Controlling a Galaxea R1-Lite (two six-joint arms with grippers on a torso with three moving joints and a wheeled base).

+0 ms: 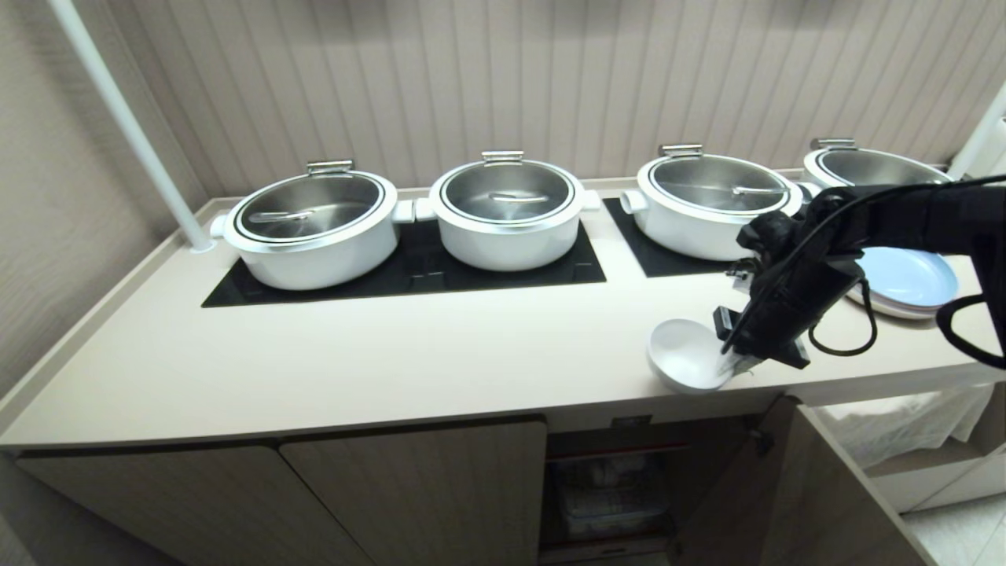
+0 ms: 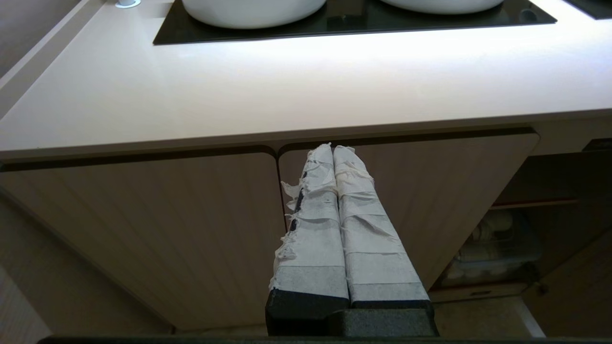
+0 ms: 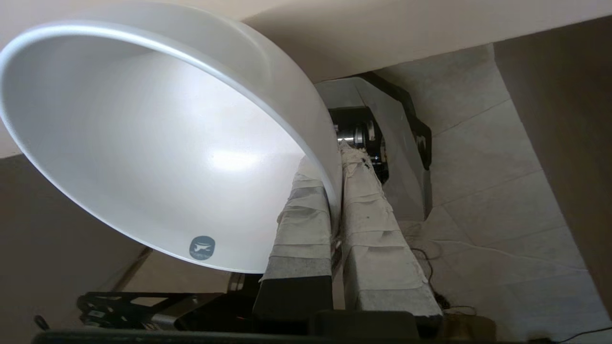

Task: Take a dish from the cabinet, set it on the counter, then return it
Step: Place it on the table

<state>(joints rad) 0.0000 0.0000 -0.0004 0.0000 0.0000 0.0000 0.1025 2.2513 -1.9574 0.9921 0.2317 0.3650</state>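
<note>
**Head view: bowl at the counter's edge, rim in our right pincer**

Head camera showed the dish (image 1: 685,355), a small white bowl, tilted at the front edge of the counter (image 1: 393,354), above the open cabinet (image 1: 613,487). Whether it touched the counter or hung just over it, we could not tell. Our right gripper (image 1: 735,363) was closed on the rim nearest the arm; in the right wrist view one taped finger (image 3: 301,224) lay inside the bowl and the other outside, the wall pinched between them. Our left gripper (image 2: 333,153) was parked before a shut cabinet door (image 2: 143,229), its fingers pressed together on nothing.

Four lidded pots (image 1: 314,228) stood behind on black panels, and a stack of plates (image 1: 904,279) lay just beyond the arm.

We judged that the bowl should be levelled and brought further onto the counter before release, since a tilted bowl at the lip could roll off.
</note>
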